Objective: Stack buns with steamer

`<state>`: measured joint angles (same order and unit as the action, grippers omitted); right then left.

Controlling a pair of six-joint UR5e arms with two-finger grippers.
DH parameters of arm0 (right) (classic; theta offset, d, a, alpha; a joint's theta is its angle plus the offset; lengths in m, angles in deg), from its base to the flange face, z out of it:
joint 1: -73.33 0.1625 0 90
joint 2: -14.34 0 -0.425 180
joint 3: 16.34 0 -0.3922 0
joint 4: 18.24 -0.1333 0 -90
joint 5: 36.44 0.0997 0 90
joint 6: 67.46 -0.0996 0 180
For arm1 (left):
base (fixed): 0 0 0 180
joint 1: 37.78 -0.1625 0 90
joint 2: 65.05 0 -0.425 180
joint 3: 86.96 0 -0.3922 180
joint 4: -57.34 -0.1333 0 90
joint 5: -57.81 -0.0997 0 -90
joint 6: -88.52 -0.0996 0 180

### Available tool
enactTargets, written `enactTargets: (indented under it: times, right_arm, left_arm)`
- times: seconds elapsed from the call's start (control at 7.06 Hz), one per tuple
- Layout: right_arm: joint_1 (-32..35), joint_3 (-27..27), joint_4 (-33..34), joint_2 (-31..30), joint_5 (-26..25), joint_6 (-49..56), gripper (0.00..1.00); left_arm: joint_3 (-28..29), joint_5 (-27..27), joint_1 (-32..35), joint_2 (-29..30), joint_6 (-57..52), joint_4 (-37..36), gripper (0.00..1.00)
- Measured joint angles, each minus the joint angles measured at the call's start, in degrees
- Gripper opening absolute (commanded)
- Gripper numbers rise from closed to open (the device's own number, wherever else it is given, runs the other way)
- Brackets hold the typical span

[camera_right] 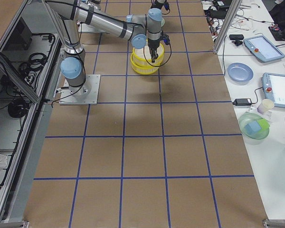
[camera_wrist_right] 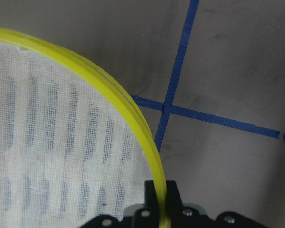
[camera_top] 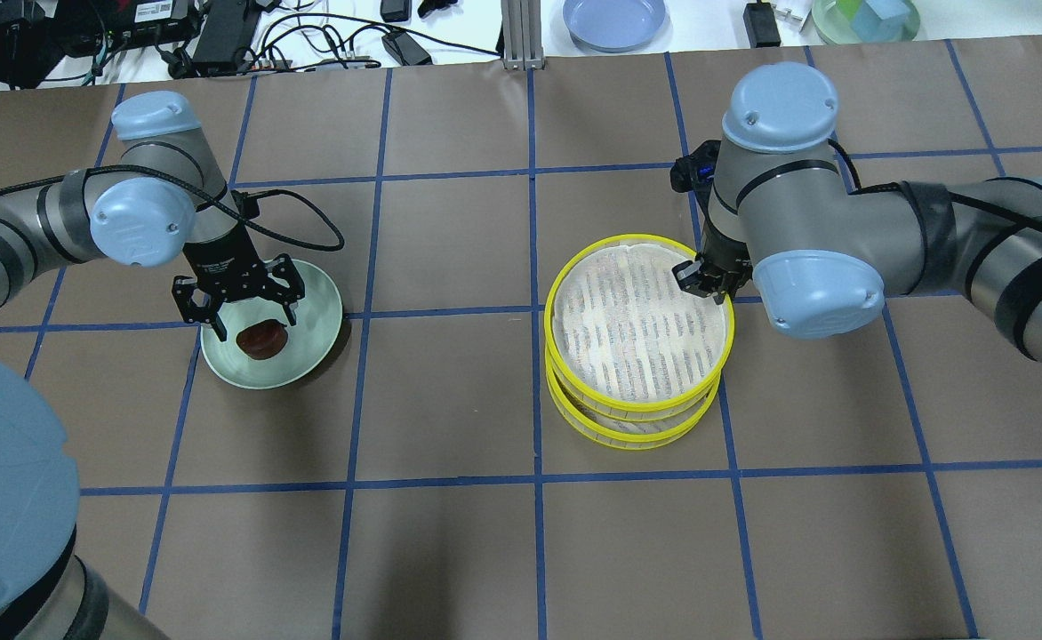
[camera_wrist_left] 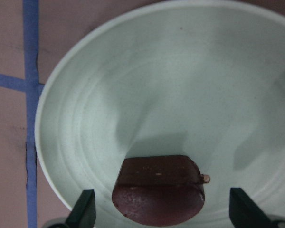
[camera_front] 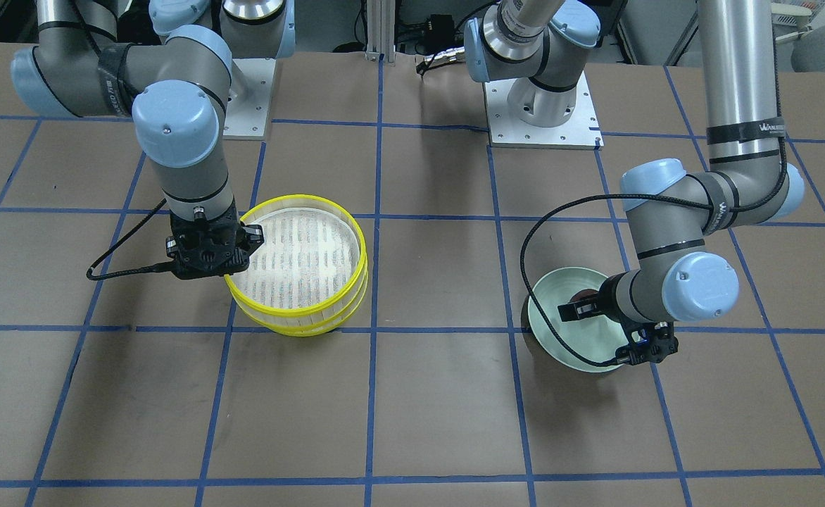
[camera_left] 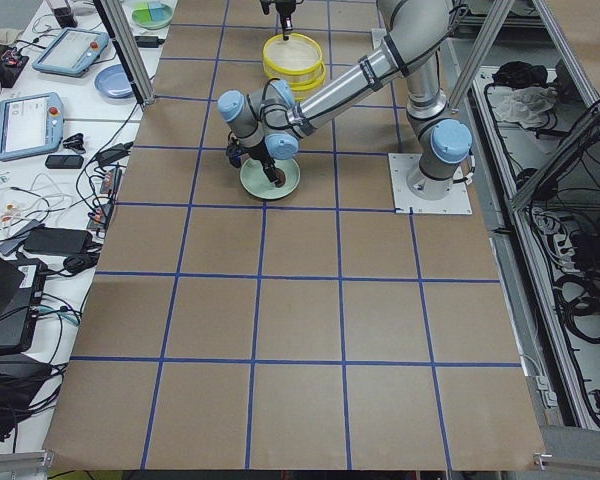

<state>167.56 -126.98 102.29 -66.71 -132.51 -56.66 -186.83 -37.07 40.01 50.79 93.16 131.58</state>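
Observation:
A dark reddish-brown bun lies in the pale green plate on the table's left. My left gripper is open right above it, one finger on each side, not touching; the left wrist view shows the bun between the fingertips. My right gripper is shut on the right rim of the top yellow steamer tier, which sits slightly offset on a lower tier. The right wrist view shows the rim pinched between the jaws. The cream bun does not show in any view.
A blue plate and a green bowl with blocks stand on the white bench beyond the table, with cables. The arm bases stand at the robot's edge. Blue tape lines grid the brown table.

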Motion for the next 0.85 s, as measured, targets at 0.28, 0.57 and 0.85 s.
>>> enactTargets:
  times: [0.28, 0.57, 0.85]
  right_arm:
    - [-0.03, -0.19, -0.22, 0.11, -0.06, 0.76, 0.0]
    - [0.04, -0.43, -0.4, 0.47, 0.03, 0.4, 0.0]
    - [0.09, -0.59, -0.46, 1.05, -0.01, 0.29, 0.0]
  left_arm:
    - [0.0, -0.09, 0.0, 1.04, 0.04, -0.73, 0.65]
    - [0.02, 0.19, 0.0, 1.97, 0.01, -1.99, 0.03]
    - [0.17, 0.11, 0.0, 2.1, -0.12, -2.52, 0.0]
